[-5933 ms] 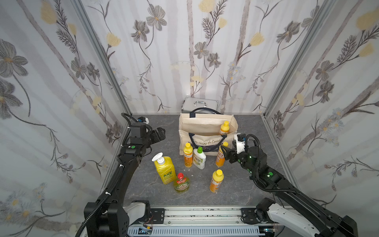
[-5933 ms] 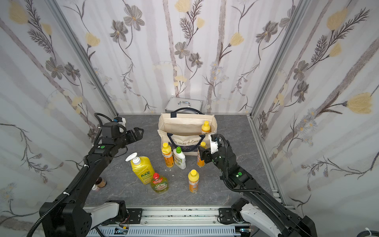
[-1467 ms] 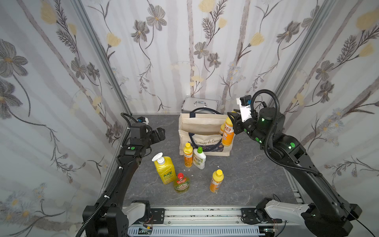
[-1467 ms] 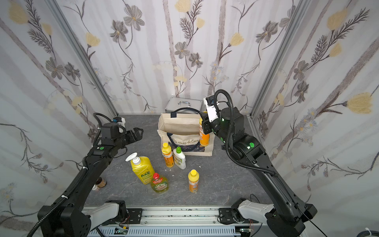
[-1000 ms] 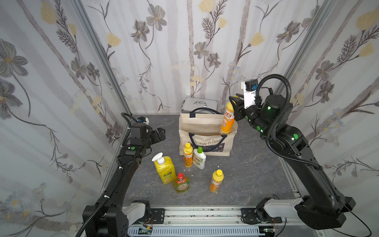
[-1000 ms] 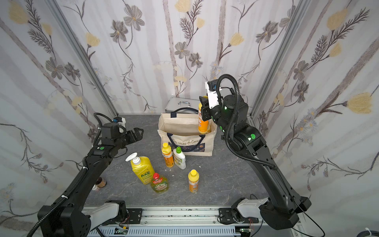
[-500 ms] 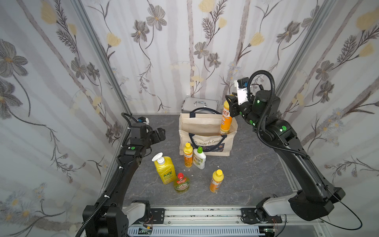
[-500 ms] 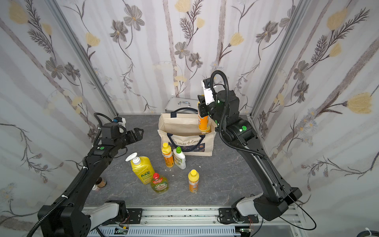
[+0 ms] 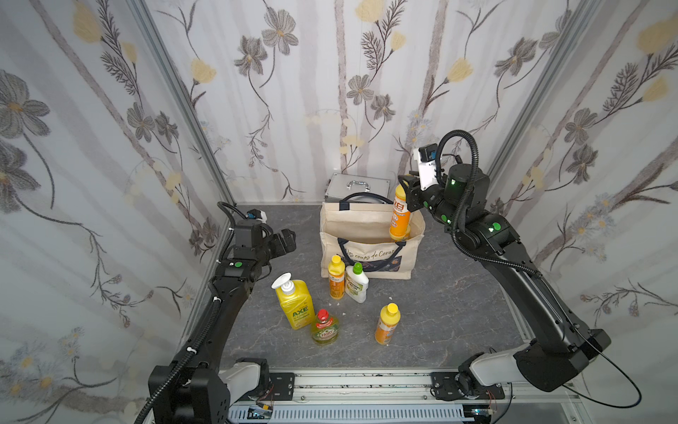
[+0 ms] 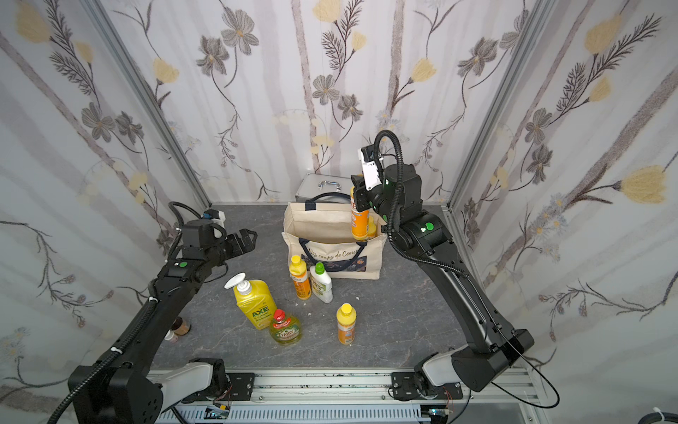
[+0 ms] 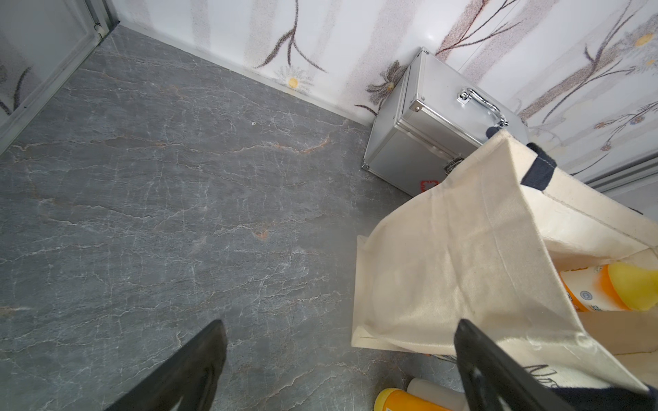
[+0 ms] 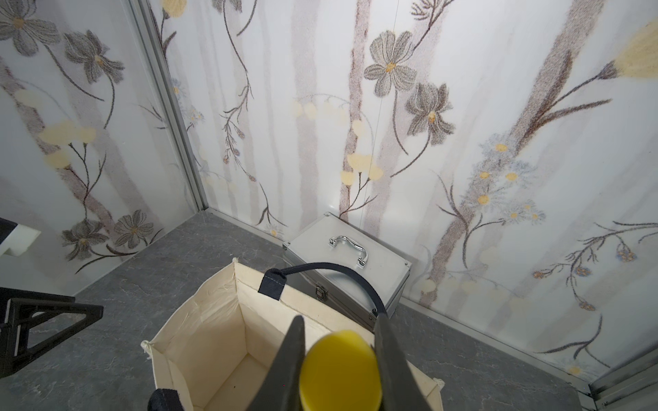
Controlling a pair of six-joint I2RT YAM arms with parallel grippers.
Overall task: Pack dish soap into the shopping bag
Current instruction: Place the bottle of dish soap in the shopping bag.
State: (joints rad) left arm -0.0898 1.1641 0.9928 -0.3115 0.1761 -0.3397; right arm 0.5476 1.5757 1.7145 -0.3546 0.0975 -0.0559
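The floppy canvas shopping bag (image 9: 352,224) stands open. In its mouth hangs a slim orange bottle (image 9: 399,216), likely light and slick, so my right gripper (image 12: 340,320) pinches it just under the cap. My left gripper (image 9: 284,240) gapes empty.

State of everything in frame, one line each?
shopping bag: upright, open
held orange bottle: upright over bag mouth
packed orange bottle: inside bag
front orange bottle: standing, unpacked
white bottle: standing, unpacked
AXE bottle: standing, unpacked
Fairy bottle: standing, unpacked
lone orange bottle: standing, unpacked
metal case: closed
right gripper: shut on held orange bottle
left gripper: open, empty
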